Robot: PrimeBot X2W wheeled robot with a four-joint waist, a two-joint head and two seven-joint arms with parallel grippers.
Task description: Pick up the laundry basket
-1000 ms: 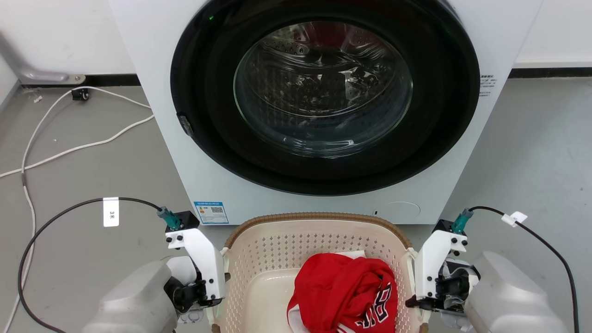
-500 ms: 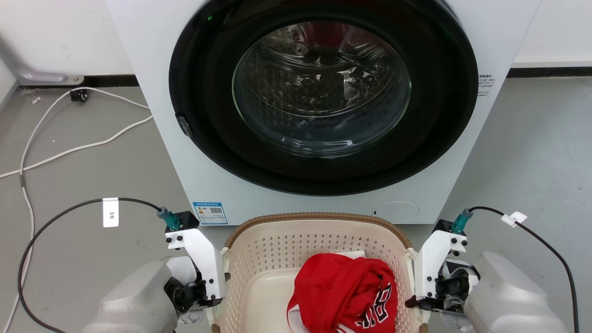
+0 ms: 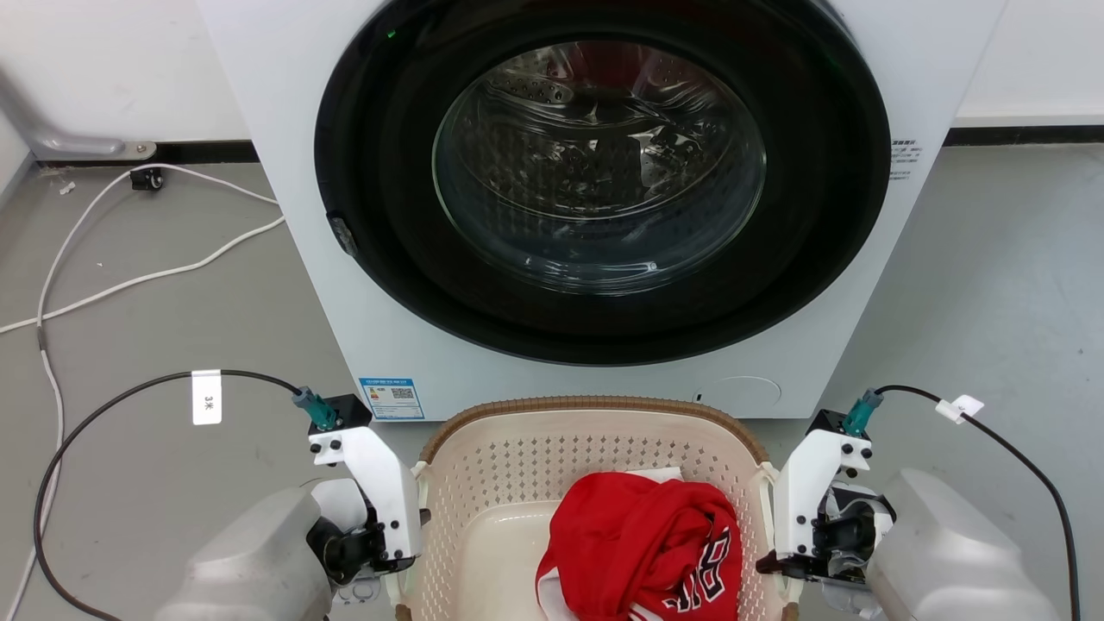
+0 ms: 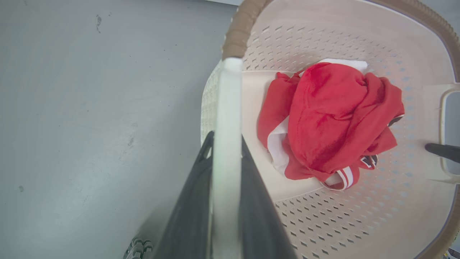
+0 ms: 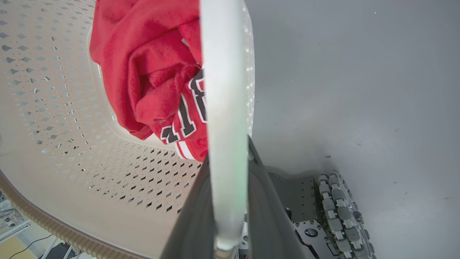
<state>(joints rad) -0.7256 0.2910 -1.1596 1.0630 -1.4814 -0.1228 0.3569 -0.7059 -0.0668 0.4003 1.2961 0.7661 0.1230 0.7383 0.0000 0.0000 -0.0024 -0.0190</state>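
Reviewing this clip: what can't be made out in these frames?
- Near end of laundry basket: cut off by head view's bottom edge.
- Its underside and floor contact: hidden by its own walls.
- White cloth: mostly under red jersey, head view.
- Washer sticker text: too small, head view.
- Left hand, right hand pad contact: covered by blurred handle, wrist views.

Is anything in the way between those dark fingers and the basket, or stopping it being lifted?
Nothing visible. The left gripper and right gripper each have fingers closed either side of a white handle of the laundry basket. The washer stands behind it, not over it, so lifting looks unobstructed.
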